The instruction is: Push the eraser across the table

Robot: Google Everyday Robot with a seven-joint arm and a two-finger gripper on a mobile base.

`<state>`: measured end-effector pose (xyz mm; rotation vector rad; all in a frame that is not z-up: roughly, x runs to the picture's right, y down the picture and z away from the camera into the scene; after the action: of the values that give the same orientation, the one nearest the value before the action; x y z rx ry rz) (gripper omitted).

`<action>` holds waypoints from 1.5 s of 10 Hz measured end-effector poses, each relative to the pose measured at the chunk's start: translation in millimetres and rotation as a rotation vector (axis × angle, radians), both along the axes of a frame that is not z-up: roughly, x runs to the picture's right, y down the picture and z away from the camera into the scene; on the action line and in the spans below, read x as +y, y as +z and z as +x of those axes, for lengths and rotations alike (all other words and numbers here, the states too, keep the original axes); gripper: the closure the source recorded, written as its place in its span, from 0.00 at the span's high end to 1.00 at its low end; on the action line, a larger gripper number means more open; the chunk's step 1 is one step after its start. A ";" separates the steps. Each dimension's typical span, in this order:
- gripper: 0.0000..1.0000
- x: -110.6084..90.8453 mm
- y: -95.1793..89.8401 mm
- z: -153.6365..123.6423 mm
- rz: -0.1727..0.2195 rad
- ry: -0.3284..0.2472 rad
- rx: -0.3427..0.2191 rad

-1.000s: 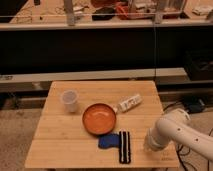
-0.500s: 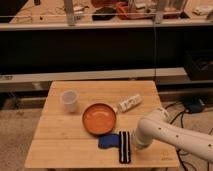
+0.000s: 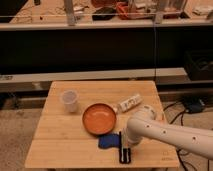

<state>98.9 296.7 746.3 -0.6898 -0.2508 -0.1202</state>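
The eraser [image 3: 123, 153], a long narrow black block with pale stripes, lies lengthwise near the front edge of the light wooden table [image 3: 55, 142], right of centre. My white arm comes in from the lower right and bends down over the table. My gripper [image 3: 129, 142] is at the eraser's far right side, close against it, and the arm covers part of the eraser's far end.
A small blue pad [image 3: 107, 142] lies just left of the eraser. An orange bowl [image 3: 99, 119] sits mid-table, a white cup [image 3: 69, 100] at the back left and a white tube [image 3: 129, 103] at the back right. Dark shelving stands behind the table.
My arm has swung left across the table's right side, bringing the gripper from beside the table's edge up to the eraser. The eraser has stayed about where it was.
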 end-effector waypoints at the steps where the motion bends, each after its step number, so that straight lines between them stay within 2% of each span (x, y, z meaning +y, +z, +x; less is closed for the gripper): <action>1: 0.00 -2.0 2.4 2.1 0.001 0.011 -0.003; 7: 0.00 -10.5 13.1 6.9 0.014 0.020 -0.013; 15: 0.00 -11.8 13.3 5.9 0.017 0.015 -0.018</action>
<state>104.9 284.9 759.6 -0.6697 -0.2722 -0.1143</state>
